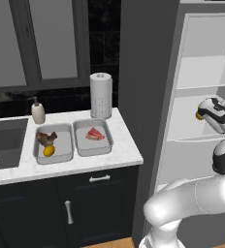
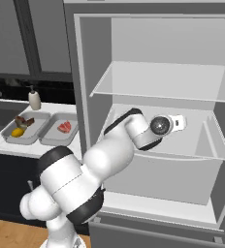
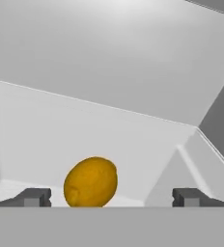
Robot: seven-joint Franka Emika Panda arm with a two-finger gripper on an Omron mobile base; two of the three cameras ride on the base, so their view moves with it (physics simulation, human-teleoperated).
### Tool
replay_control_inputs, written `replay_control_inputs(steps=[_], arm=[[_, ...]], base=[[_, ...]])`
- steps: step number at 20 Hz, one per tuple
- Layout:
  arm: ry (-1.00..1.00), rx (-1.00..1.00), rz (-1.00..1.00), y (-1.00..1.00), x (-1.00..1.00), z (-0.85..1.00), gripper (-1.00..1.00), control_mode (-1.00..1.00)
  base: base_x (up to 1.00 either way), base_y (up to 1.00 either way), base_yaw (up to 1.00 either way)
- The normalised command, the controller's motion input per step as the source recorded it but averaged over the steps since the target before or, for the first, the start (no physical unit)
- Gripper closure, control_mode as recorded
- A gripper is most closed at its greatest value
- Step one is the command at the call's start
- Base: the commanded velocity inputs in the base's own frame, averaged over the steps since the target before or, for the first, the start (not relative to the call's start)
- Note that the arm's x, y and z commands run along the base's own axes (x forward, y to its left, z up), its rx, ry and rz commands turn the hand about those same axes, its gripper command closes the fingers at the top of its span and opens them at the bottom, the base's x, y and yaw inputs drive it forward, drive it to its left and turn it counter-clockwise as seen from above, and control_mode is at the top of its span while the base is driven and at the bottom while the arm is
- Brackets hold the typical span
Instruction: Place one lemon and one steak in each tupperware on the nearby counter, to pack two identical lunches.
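1. Left base view: two grey tupperware trays sit side by side on the marble counter (image 1: 124, 154). The left tray (image 1: 53, 143) holds a steak and a yellow lemon; the right tray (image 1: 93, 137) holds a red steak (image 1: 95, 134) alone. A soap bottle (image 1: 38, 112) and paper towel roll (image 1: 101, 95) stand behind; no lettering is readable.
2. Right base view: the arm reaches onto a middle fridge shelf (image 2: 182, 140).
3. Hand view: the gripper (image 3: 111, 197) stands spread wide, pinching nothing. Between its fingertips, nearer the left one, a lemon (image 3: 91, 182) lies on the shelf: plain, orange-yellow, egg-shaped, long axis tilted up toward the right.
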Motion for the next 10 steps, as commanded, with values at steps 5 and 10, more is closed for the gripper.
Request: replay_control_inputs(steps=[5, 10], arm=[[0.02, 0.05, 0.00, 0.00, 0.04, -0.06, -1.00, -1.00], [0.08, 0.14, 0.00, -0.03, 0.30, -0.21, -1.00, -1.00]], base=[[0.00, 0.00, 0.00], [0.00, 0.00, 0.00]])
